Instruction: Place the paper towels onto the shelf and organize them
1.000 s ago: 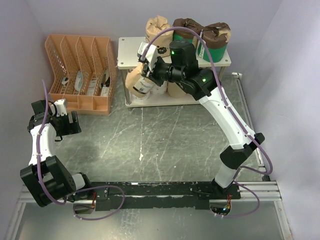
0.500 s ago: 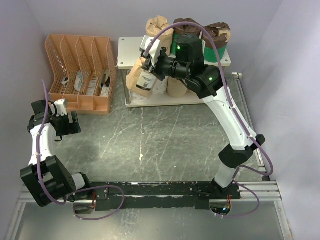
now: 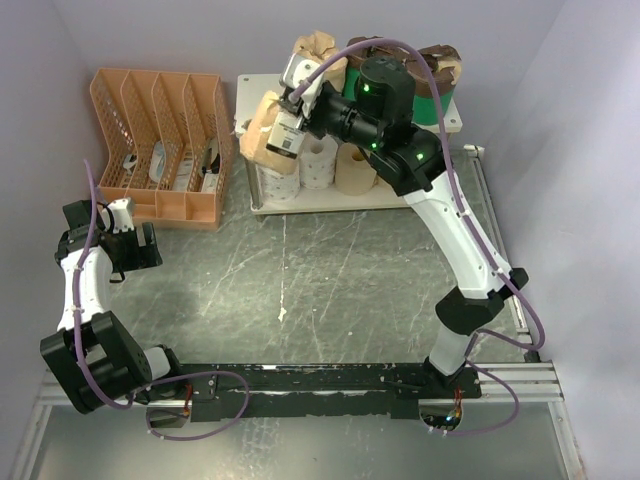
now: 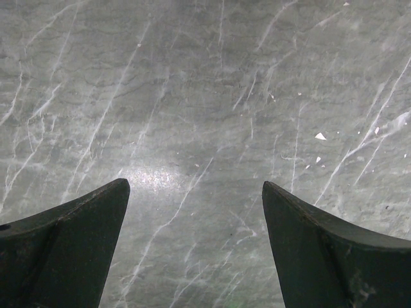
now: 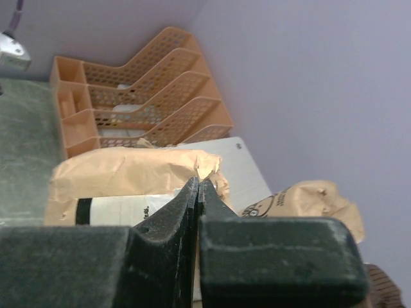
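Observation:
My right gripper (image 3: 293, 104) is shut on the twisted paper end of a tan-paper-wrapped paper towel roll (image 3: 267, 130), which hangs over the left part of the shelf's top board (image 3: 251, 92). In the right wrist view the jaws (image 5: 200, 182) pinch that wrapper (image 5: 122, 172) above the white board (image 5: 243, 172). Another tan-wrapped roll (image 3: 316, 50) and two green-wrapped rolls (image 3: 438, 78) stand on top. White and bare tan rolls (image 3: 319, 161) stand on the lower tier. My left gripper (image 3: 133, 256) is open over bare table, its fingers (image 4: 83, 224) wide apart and empty.
An orange slotted file organizer (image 3: 160, 145) stands left of the shelf, also seen in the right wrist view (image 5: 141, 96). Purple walls close in the back and both sides. The grey marbled table (image 3: 330, 280) lies in front of the shelf.
My right arm has lifted the tan-wrapped roll from in front of the lower tier up and back, over the top board's left side. The left arm has not moved.

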`<action>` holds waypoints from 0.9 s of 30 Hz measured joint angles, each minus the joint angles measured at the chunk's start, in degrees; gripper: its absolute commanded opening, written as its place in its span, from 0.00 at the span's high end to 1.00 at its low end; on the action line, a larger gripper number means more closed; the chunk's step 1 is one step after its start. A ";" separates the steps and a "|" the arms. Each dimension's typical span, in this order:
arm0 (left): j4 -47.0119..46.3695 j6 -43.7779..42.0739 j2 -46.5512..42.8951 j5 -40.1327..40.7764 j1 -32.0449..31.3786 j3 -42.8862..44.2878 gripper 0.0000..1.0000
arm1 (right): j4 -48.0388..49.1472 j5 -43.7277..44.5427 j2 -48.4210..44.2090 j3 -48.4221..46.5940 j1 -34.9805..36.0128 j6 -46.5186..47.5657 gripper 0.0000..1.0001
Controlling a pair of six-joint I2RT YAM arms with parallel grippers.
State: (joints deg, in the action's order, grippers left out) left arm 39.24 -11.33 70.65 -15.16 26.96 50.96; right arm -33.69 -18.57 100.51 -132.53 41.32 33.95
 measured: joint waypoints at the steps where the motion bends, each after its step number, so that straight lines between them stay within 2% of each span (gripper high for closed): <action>1: 0.00 0.00 -0.09 0.02 0.00 0.00 0.04 | 0.50 0.24 0.31 -0.66 0.00 0.57 1.00; 17: 0.00 0.00 -0.17 0.15 0.00 0.00 0.04 | 9.09 2.71 5.53 -2.49 -0.17 11.85 1.00; 27: -0.02 0.02 -0.85 0.63 0.00 0.02 0.04 | 20.72 3.72 11.89 -3.39 -0.72 16.11 1.00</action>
State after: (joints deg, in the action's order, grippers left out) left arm 39.22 -11.31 69.80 -14.52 26.96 50.98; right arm -12.97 -14.85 112.40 -135.92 40.60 50.06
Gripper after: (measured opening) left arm 0.959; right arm 0.004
